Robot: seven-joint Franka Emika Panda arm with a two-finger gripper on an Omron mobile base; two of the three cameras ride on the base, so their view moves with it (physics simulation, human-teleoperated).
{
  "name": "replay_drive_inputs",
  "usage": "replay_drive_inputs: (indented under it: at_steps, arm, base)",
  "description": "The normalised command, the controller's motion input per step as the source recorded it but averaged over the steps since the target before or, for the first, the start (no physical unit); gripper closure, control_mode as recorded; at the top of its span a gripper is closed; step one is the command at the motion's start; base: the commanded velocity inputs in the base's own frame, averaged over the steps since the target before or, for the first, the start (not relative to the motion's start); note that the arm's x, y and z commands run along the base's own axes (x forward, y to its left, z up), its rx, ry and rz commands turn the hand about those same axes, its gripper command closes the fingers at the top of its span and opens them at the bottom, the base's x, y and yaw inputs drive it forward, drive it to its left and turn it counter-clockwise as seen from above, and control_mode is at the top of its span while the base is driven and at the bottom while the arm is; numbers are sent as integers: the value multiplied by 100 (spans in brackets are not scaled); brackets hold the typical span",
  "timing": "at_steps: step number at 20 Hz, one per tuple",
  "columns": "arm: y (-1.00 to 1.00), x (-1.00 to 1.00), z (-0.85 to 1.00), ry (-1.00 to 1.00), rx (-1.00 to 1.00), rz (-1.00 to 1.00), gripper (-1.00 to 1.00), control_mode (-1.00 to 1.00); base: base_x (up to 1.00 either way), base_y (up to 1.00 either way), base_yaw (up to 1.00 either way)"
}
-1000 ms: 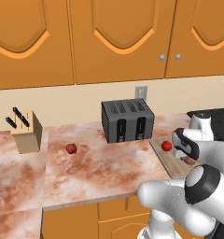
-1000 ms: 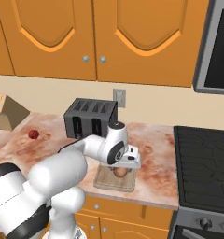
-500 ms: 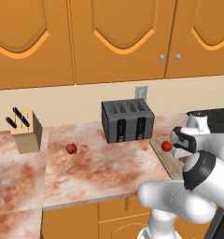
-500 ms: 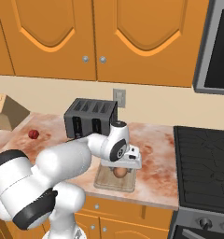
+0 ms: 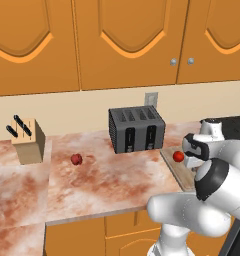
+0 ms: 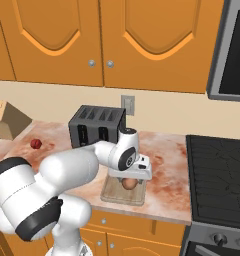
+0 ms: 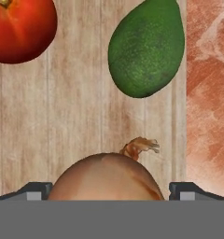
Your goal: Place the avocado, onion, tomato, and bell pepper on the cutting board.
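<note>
Tan-brown and round, the onion [image 7: 107, 176] sits between the two dark finger tips of the gripper [image 7: 110, 190] in the hand view. One tip stands on each side of it, but whether the fingers press on its skin or stand a little apart from it I cannot tell. Under it lies the flat light-brown wooden cutting board [image 7: 72, 121] with clear grain. On this board, beyond the onion, rest the dark green egg-shaped avocado [image 7: 146, 47] and the shiny red round tomato [image 7: 21, 28], apart from each other and apart from the onion. The avocado lies close to the board's edge, next to the marbled reddish countertop [image 7: 208, 93].

From the right base view the onion [image 6: 130, 184] shows just under the white hand, low over the cutting board [image 6: 123, 194], which lies in front of the dark grey toaster [image 6: 95, 126]. From the left base view the tomato [image 5: 178, 156] is on the cutting board [image 5: 179, 172], beside the gripper [image 5: 194, 152]. A small dark red lumpy item [image 5: 76, 159] lies on the countertop [image 5: 112, 180] well apart from the board, between the toaster [image 5: 136, 129] and the wooden knife block [image 5: 27, 141].
</note>
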Motion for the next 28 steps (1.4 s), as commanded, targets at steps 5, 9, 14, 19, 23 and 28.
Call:
replay_drive_inputs:
  at_steps: [5,9,14,19,23,28]
  arm:
    - [0,0,0,0,0,0,-100,-100]
    - [0,0,1,0,0,0,-100,-100]
    - [0,0,19,-2,0,0,-100,-100]
    - [0,0,22,-2,0,0,-100,-100]
    - [0,0,0,0,0,0,-100,-100]
    - [0,0,-3,0,0,0,-100,-100]
  base:
    - [0,0,0]
    - [0,0,0]
    - [0,0,0]
    - [0,0,0]
    - [0,0,0]
    - [0,0,0]
